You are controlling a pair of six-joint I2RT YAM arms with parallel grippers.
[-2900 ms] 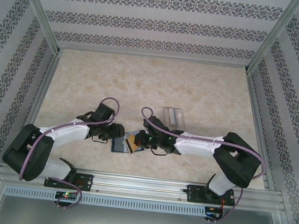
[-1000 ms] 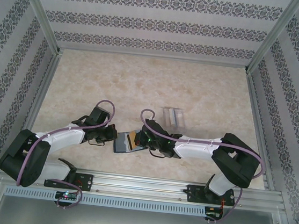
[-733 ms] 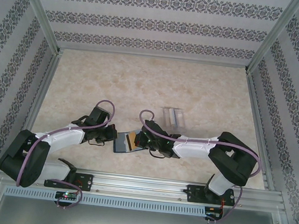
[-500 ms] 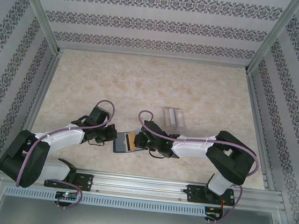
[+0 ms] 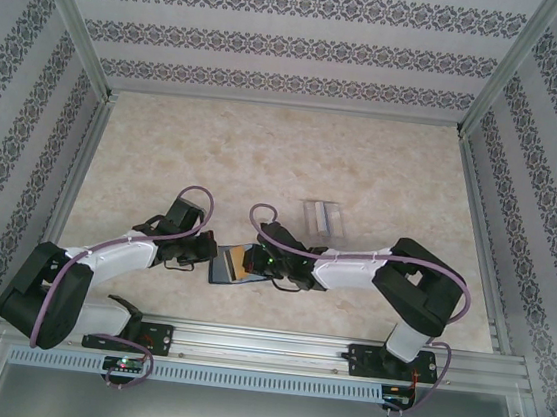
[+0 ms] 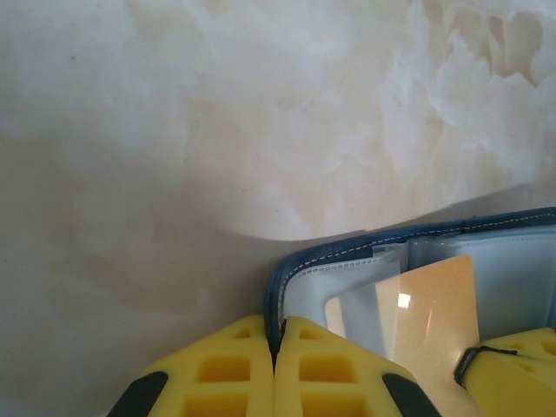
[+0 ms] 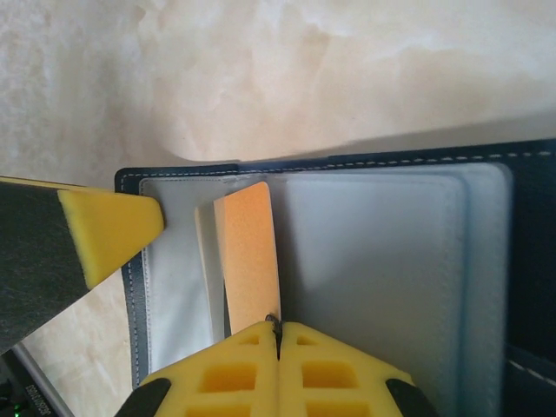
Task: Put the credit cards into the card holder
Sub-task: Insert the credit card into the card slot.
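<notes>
Since a second ago the right arm has swung leftward, bringing its wrist closer over the holder. At left, the left gripper (image 6: 276,347) is clamped on the edge of the open navy card holder (image 6: 512,269), which sits between the two arms near the front of the table (image 5: 264,157). An orange card (image 7: 248,261) lies against the clear sleeves, with the right gripper (image 7: 278,334) pinching its near end. Further right, well apart, lies a clear striped plastic piece (image 5: 323,216).
</notes>
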